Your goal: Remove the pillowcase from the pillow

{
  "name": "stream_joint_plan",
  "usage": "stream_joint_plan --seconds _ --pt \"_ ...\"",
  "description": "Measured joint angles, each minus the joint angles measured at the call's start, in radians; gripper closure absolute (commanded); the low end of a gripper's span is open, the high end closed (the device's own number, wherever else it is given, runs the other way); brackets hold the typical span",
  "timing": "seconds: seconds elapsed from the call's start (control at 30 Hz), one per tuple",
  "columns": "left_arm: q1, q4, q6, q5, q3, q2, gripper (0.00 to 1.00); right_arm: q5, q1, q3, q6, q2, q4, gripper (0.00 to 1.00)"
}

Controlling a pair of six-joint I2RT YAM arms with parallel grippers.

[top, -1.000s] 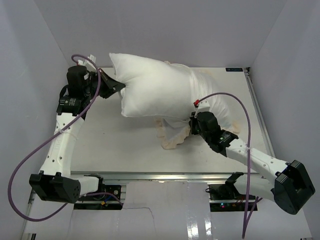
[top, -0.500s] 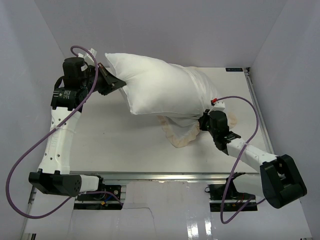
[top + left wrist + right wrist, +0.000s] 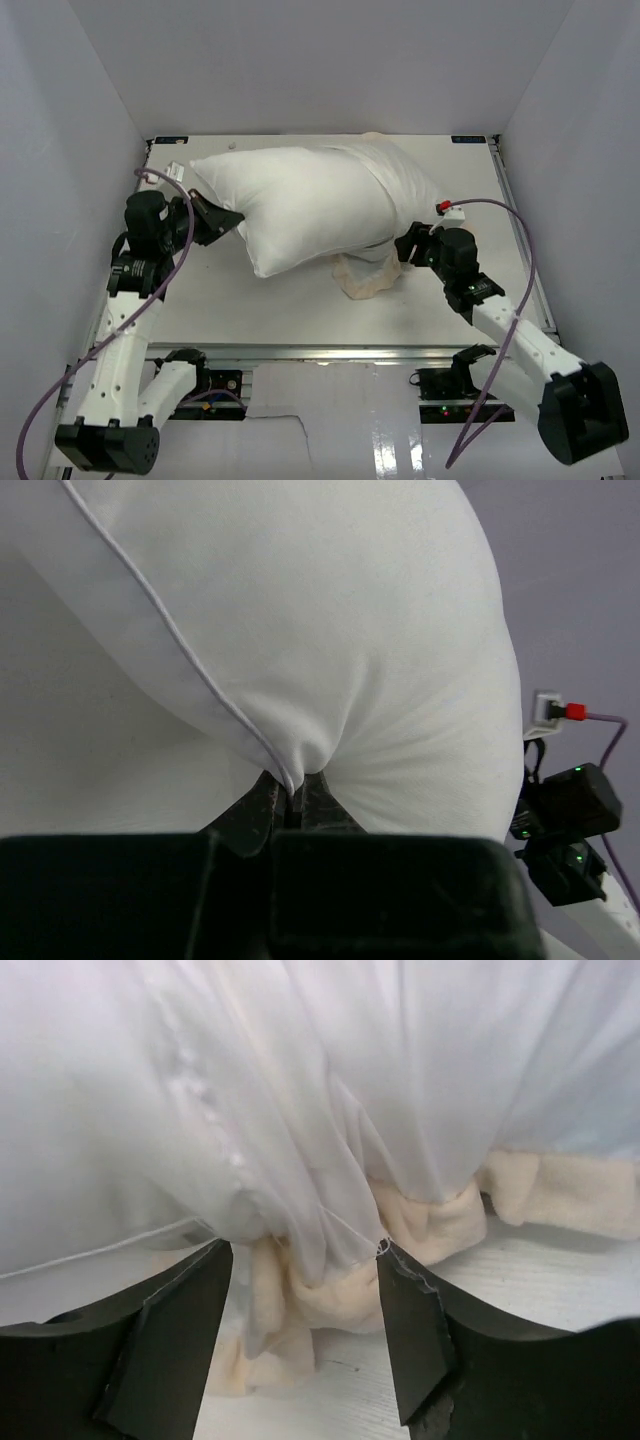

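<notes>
The plump white pillow (image 3: 300,205) lies slantwise across the table's middle, its left end raised. My left gripper (image 3: 232,219) is shut on the piped seam midway along the pillow's left end; in the left wrist view the gripper (image 3: 294,798) pinches that seam. The pillowcase (image 3: 365,277) hangs bunched under the pillow's right half, cream frill showing on the table. My right gripper (image 3: 405,246) stands beside it. In the right wrist view that gripper (image 3: 303,1260) is open, with the pillowcase's thin white fabric and frill (image 3: 330,1295) loose between its fingers.
The pale table (image 3: 250,310) is boxed in by grey walls on three sides. A small white cable connector sits on the left gripper. Purple cables loop off both arms. The right arm's wrist (image 3: 565,810) shows in the left wrist view.
My right gripper has opened and let go of the pillowcase. My left gripper has drawn the pillow's left end nearer and lower, so the pillow has swung towards the left front.
</notes>
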Motion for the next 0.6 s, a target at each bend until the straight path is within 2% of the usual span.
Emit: stream_joint_plan --seconds 0.13,0.27,0.4,0.5,0.6 --pt "0.004 0.082 -0.011 -0.014 -0.219 -0.162 1.0 -0.079 0.002 0.071 -0.039 -0.163 -0.116 0.24" --pt "0.009 0.18 -0.046 -0.011 -0.411 -0.282 1.0 -0.152 0.026 0.222 -0.072 -0.107 -0.158 0.17" --pt "0.009 0.251 -0.078 0.014 -0.549 -0.354 1.0 -0.192 0.062 0.467 -0.136 0.096 -0.174 0.03" --pt "0.009 0.278 -0.077 0.027 -0.595 -0.359 1.0 -0.213 0.083 0.734 -0.205 0.314 -0.214 0.09" --pt "0.009 0.298 -0.077 0.038 -0.615 -0.357 1.0 -0.212 0.093 1.016 -0.296 0.546 -0.257 0.09"
